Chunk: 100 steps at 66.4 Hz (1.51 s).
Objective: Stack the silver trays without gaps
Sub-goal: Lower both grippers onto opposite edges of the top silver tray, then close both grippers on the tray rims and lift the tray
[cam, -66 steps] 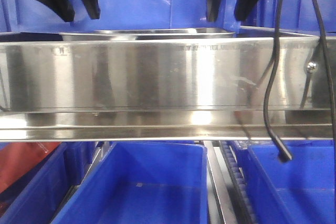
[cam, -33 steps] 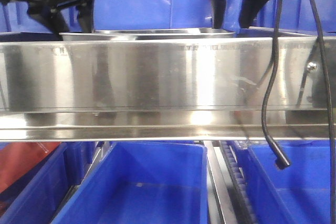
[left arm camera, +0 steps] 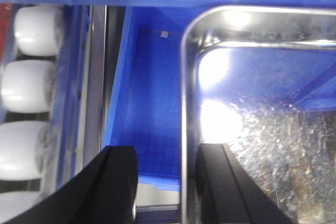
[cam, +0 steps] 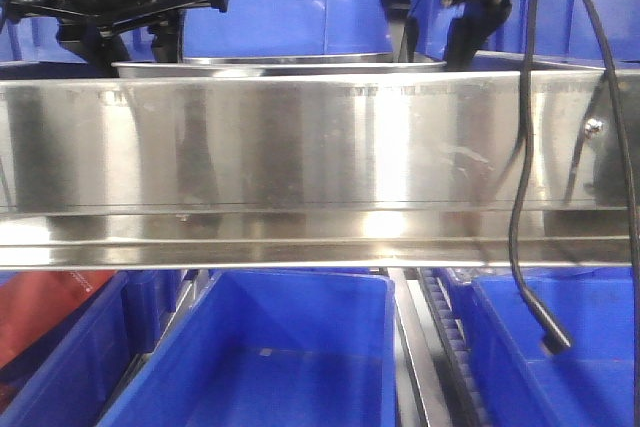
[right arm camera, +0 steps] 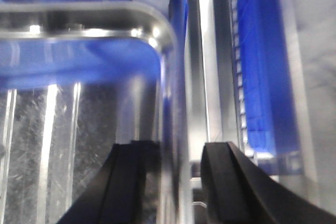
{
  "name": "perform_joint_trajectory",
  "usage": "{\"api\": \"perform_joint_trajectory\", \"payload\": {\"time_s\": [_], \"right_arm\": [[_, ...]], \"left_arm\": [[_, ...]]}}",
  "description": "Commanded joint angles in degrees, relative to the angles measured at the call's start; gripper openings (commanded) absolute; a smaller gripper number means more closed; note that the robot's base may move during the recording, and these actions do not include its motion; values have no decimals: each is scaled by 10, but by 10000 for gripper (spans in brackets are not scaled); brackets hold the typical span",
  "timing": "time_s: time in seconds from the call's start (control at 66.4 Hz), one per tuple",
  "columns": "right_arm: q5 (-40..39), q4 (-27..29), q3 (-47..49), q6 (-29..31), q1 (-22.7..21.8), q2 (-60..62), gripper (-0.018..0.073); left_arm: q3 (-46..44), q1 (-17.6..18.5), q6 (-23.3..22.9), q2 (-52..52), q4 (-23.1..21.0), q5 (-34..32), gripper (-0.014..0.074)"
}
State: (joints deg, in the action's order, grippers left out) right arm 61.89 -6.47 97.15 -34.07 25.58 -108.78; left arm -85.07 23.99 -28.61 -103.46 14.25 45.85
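A silver tray (cam: 280, 64) sits behind the steel rail, and only its rim shows in the front view. My left gripper (cam: 135, 47) hangs over its left end and my right gripper (cam: 435, 42) over its right end. In the left wrist view the left gripper (left arm camera: 165, 182) is open and straddles the tray's left rim (left arm camera: 184, 103), one finger outside and one inside. The right wrist view shows the right gripper (right arm camera: 178, 182) open astride the tray's right rim (right arm camera: 170, 93). The tray's scratched floor (right arm camera: 79, 129) lies inside.
A long mirror-like steel rail (cam: 320, 157) hides most of the tray from the front. Blue bins (cam: 290, 347) stand below it, and another blue bin (left arm camera: 149, 87) lies left of the tray. White rollers (left arm camera: 31, 87) run along the left. A black cable (cam: 520, 227) dangles at the right.
Both grippers have come down from above onto the tray's two ends. The loose cable end at the right has dropped lower.
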Motion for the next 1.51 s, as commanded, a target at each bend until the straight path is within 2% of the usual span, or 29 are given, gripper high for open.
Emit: {"api": "perform_joint_trajectory", "payload": {"time_s": [0.0, 0.602, 0.753, 0.933, 1.069, 1.174, 1.49], "right_arm": [[-3, -3, 5, 0, -2, 3, 180], [-6, -3, 5, 0, -2, -1, 179], [-6, -3, 5, 0, -2, -2, 78], [-6, -3, 5, 0, -2, -5, -23], [-7, -3, 5, 0, -2, -7, -22], [-15, -3, 5, 0, -2, -6, -22], [8, -7, 50, 21, 6, 28, -22]], "left_arm": [[-3, -3, 2, -4, -1, 2, 202], [-3, -3, 2, -8, -11, 12, 202], [-3, -3, 2, -8, -17, 13, 198], [-3, -3, 2, -8, -26, 13, 136], [-3, -2, 2, -8, -27, 14, 79], [-3, 4, 2, -8, -24, 14, -24], [-4, 21, -5, 36, -25, 32, -16]]}}
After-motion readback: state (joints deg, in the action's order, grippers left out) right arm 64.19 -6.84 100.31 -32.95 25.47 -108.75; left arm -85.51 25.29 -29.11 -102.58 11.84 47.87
